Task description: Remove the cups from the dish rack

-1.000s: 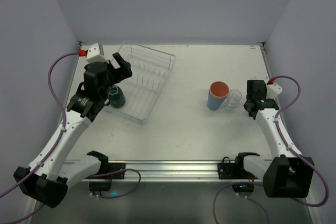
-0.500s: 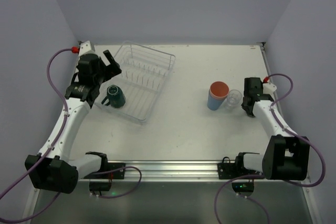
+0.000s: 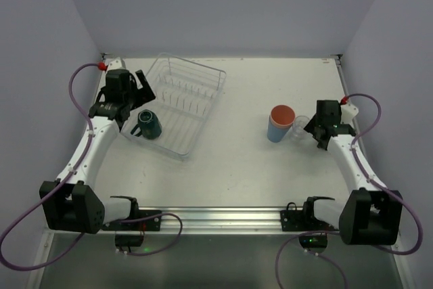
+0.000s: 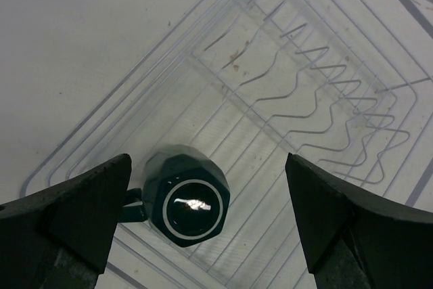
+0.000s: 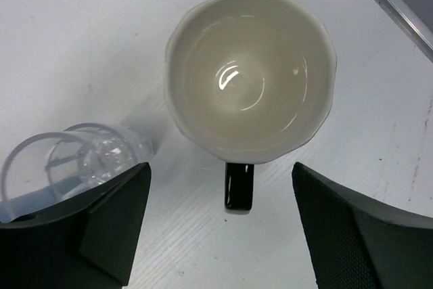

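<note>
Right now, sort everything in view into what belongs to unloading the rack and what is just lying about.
Belongs to the job:
dish rack
dark teal mug, in the rack
salmon-pink tumbler, stacked on the light-blue tumbler
clear glass
black-handled mug

Just there:
aluminium rail
table

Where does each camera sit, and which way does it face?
Top external: above and behind the bases, looking down at the table; left arm, right arm show.
Left wrist: looks down on the teal mug in the dish rack; its fingers show.
Right wrist: looks down on the black-handled mug and clear glass; its fingers show.
Shared: top and left wrist both show the teal mug.
</note>
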`<action>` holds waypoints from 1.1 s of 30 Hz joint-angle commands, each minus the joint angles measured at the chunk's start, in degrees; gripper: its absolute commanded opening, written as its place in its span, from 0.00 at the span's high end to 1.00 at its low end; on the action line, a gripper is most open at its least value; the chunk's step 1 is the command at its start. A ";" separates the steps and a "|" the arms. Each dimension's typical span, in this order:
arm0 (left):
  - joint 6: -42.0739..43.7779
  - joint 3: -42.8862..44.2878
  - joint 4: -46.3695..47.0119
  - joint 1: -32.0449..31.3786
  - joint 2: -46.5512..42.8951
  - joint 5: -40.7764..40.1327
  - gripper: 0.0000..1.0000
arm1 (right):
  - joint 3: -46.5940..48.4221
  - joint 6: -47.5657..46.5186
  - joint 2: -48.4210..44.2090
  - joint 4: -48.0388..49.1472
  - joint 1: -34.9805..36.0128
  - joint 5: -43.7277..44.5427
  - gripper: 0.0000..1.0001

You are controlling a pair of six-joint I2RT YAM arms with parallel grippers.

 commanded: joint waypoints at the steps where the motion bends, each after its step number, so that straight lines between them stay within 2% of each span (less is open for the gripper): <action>1: 3.71 -1.12 -0.79 0.62 -1.41 -2.24 0.00 | 0.36 1.54 -4.45 -1.27 4.10 -0.61 0.12; 2: 4.42 -1.48 -0.79 0.62 -1.49 -2.76 0.00 | 0.71 1.89 -5.51 -2.15 4.92 -0.69 0.01; 3: 5.82 -1.74 -1.05 0.62 -1.76 -2.85 0.00 | 0.71 2.24 -7.78 -3.20 5.53 -1.39 0.01; 8: 11.45 -5.25 1.06 0.62 -5.27 1.70 0.00 | 2.38 3.74 -15.44 -6.98 10.72 -4.91 0.01; 12: 15.23 -9.11 1.76 0.62 -8.96 3.39 0.00 | 4.58 4.00 -21.24 -10.24 15.64 -3.61 0.01; 15: 16.38 -9.92 0.98 0.62 -8.09 5.14 0.00 | 6.25 4.27 -22.65 -13.05 15.82 -2.11 0.01; 19: 17.78 -12.72 0.44 0.53 -6.77 8.57 0.00 | 4.94 3.48 -25.90 -12.18 16.00 -3.68 0.01; 24: 20.15 -14.22 -0.61 0.53 -6.33 7.08 0.00 | 4.84 1.46 -27.92 -11.39 16.17 -6.67 0.01; 33: 22.79 -11.50 0.71 0.53 -2.20 4.97 0.00 | 3.26 0.14 -28.98 -9.02 16.44 -9.48 0.01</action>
